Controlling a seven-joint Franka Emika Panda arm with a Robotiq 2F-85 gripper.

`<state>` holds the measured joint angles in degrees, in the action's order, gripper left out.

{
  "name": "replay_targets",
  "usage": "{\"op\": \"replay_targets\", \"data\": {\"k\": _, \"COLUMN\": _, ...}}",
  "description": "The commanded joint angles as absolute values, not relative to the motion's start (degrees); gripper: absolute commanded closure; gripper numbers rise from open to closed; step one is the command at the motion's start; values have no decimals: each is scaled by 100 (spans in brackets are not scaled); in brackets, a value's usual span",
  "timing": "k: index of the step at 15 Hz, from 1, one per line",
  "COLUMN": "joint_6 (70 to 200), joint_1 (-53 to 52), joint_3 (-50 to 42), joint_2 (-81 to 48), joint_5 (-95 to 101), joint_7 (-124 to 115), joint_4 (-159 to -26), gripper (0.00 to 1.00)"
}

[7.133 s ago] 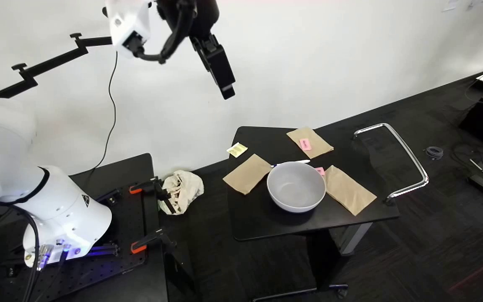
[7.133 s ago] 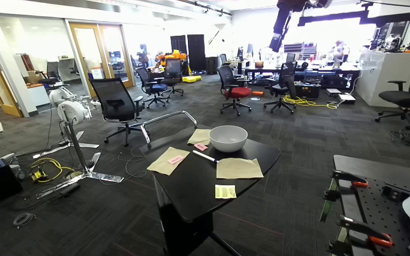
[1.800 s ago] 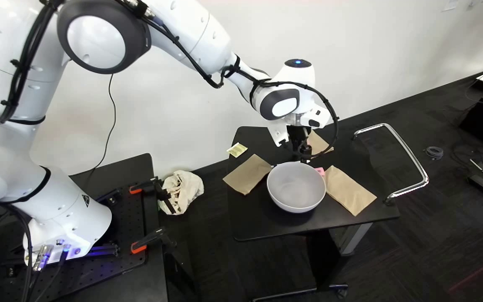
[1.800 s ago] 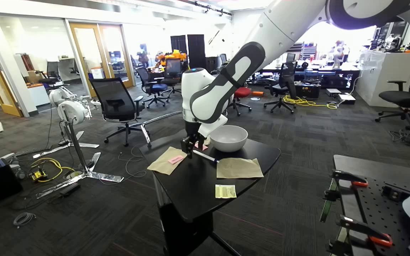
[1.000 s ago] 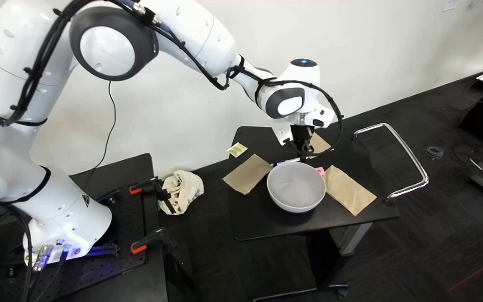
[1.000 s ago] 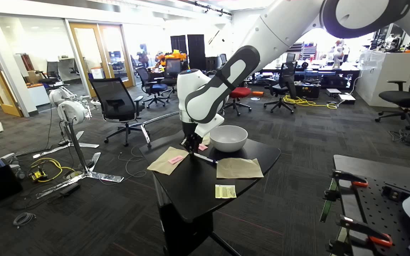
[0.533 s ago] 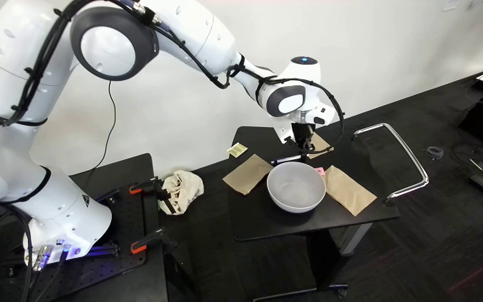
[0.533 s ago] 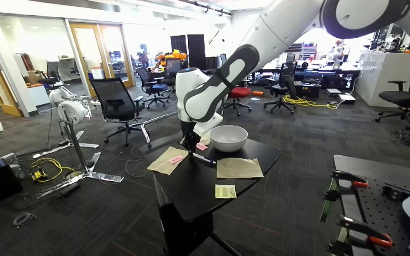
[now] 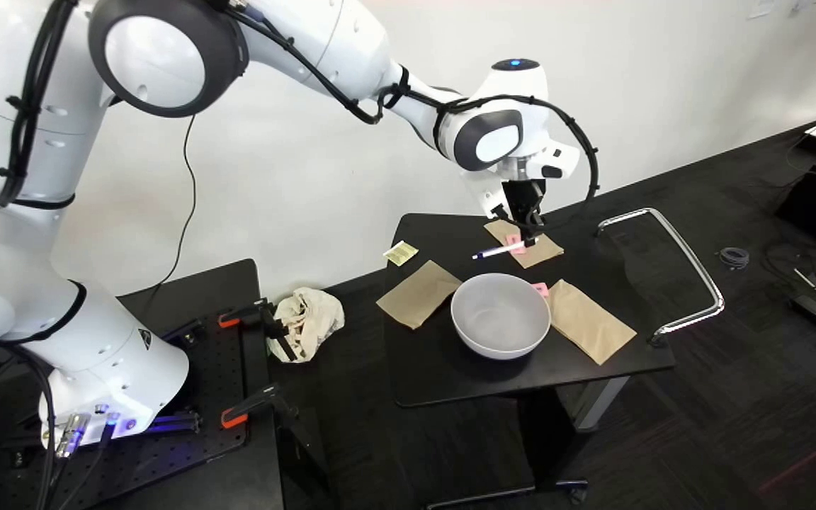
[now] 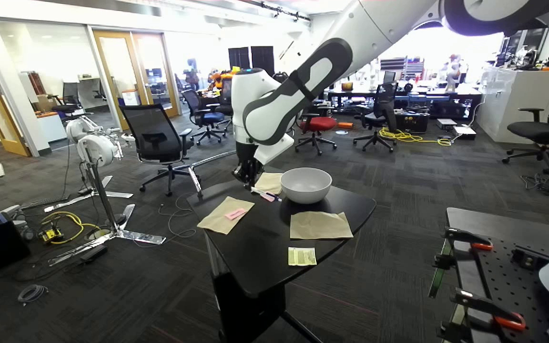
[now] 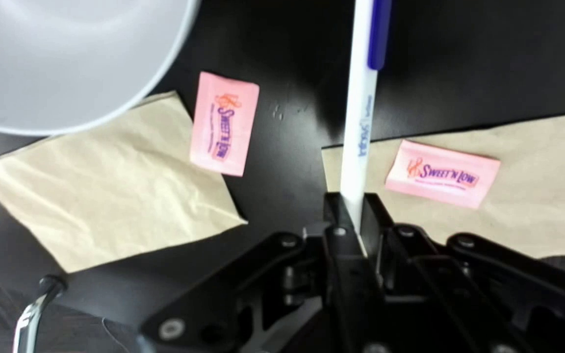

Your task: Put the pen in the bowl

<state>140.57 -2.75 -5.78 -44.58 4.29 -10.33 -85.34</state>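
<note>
Hovering outside the bowl (image 9: pixel 500 314): gripped pen (image 11: pixel 358 122).

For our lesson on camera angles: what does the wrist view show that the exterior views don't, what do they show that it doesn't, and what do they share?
Only the wrist view: readable "Sweet'N Low" lettering on the two pink packets, print on the pen, and that pen clearly between the fingers of the claw.

Only the exterior views: the yellow packet, the brown paper nearest it, the robot's base, and the bowl whole.

Both: pen, claw, pink packets, two other brown papers, and at least part of the bowl.
</note>
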Motion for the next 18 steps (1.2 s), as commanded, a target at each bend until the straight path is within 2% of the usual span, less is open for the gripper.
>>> {"op": "replay_targets", "data": {"k": 1, "joint_6": 14039, "joint_1": -412, "joint_3": -735, "joint_2": -3918, "joint_5": 641, "joint_7": -1135, "joint_4": -8883, "gripper": 97}}
{"op": "replay_targets", "data": {"k": 12, "joint_6": 14778, "joint_1": -547, "joint_3": -1340, "joint_2": -2421, "joint_5": 1238, "joint_7": -2201, "joint_4": -10516, "gripper": 97}}
{"op": "replay_targets", "data": {"k": 18, "joint_6": 15580, "joint_1": -489, "joint_3": -1917, "joint_2": -2355, "joint_5": 1465, "joint_7": -3097, "joint_4": -11185, "gripper": 97}}
